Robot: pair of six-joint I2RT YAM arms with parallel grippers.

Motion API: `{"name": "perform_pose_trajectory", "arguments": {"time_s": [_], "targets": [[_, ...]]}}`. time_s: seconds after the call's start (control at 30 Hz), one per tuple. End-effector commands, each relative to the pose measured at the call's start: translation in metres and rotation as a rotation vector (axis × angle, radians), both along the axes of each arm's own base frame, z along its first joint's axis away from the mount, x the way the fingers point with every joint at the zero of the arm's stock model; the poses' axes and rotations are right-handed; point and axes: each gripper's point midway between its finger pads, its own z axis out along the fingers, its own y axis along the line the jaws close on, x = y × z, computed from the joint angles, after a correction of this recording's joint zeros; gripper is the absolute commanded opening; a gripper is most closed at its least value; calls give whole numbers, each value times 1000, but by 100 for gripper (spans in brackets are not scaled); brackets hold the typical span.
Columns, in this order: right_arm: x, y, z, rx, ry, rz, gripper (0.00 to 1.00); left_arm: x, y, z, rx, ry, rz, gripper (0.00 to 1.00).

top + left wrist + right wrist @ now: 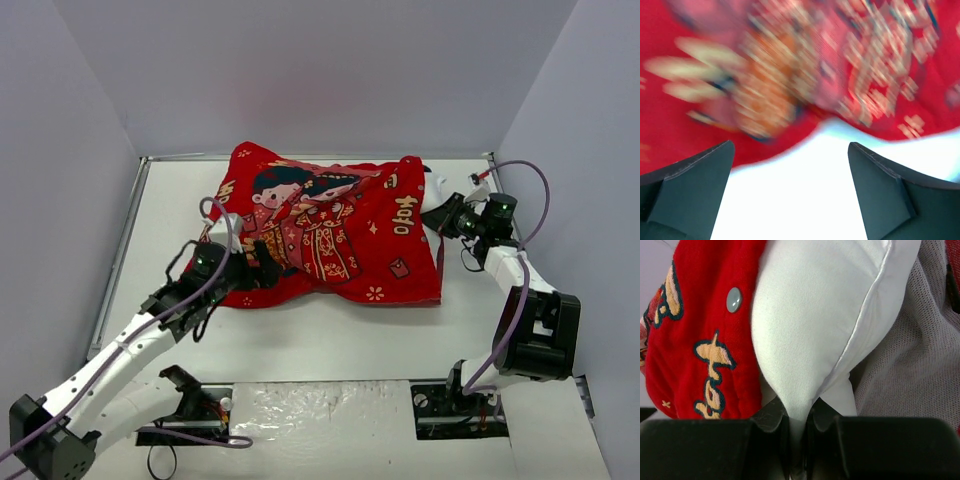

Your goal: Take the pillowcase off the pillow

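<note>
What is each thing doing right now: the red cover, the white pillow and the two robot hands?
pillowcase: lying flat, on the pillow, open at its right end.
pillow: mostly inside the pillowcase, one white corner poking out.
left gripper: open, holding nothing, at the pillowcase's near left edge.
right gripper: shut on the pillow's poking-out corner.

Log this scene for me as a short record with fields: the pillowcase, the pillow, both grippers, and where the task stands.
pillowcase: red, printed, lying on the white table
pillow: white; one corner sticks out of the case's right end
left gripper: open, empty, at the case's near-left edge
right gripper: shut on the exposed pillow corner
snap button: grey, on the case beside the opening
task state: case not yet off
</note>
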Motion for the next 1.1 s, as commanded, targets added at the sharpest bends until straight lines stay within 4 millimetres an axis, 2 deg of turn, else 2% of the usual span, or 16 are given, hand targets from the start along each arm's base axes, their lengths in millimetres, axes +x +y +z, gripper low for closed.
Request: {"name": "perform_pose_trajectory", "arguments": {"time_s": [0.0, 0.03, 0.13, 0.17, 0.3, 0.47, 0.5, 0.6, 0.67, 0.77, 0.8, 0.9, 0.93, 1.0, 1.03, 1.07], "targets": [[8, 2, 43, -31, -175, 5, 0, -15, -38, -3, -194, 69, 49, 97], [7, 2, 43, -32, -174, 5, 0, -26, -55, -2, -203, 57, 21, 98], [7, 3, 42, -30, -170, 8, 0, -13, -51, -8, -152, -15, 142, 96], [7, 5, 41, -30, -168, 14, 0, -9, -51, -18, -102, -8, 155, 96], [6, 8, 42, -33, -169, 23, 0, 15, -34, -34, 91, -33, 231, 96], [5, 9, 44, -38, -175, 27, 0, 32, -22, -28, 197, -48, 239, 98], [5, 8, 44, -41, -178, 26, 0, 37, -15, -25, 196, -55, 255, 98], [4, 9, 43, -42, -176, 30, 0, 48, -22, -25, 130, -55, 157, 100], [5, 9, 41, -42, -172, 33, 0, 59, -24, -27, 96, -44, 96, 94], [5, 10, 41, -42, -171, 40, 0, 67, -25, -38, 93, 2, 20, 83], [5, 10, 42, -42, -172, 42, 0, 76, -28, -29, 75, -29, 20, 77], [5, 11, 43, -41, -173, 46, 0, 79, -34, -29, 48, -25, -33, 47], [5, 10, 44, -42, -171, 45, 0, 81, -35, -28, 40, -33, -37, 32], [6, 10, 45, -44, -174, 49, 0, 83, -29, -26, 38, -38, -26, 17], [6, 10, 47, -46, -177, 51, 0, 82, -24, -30, 46, -30, -16, 3], [6, 10, 48, -48, -176, 55, 0, 82, -18, -28, 49, -37, -6, 2]]}}
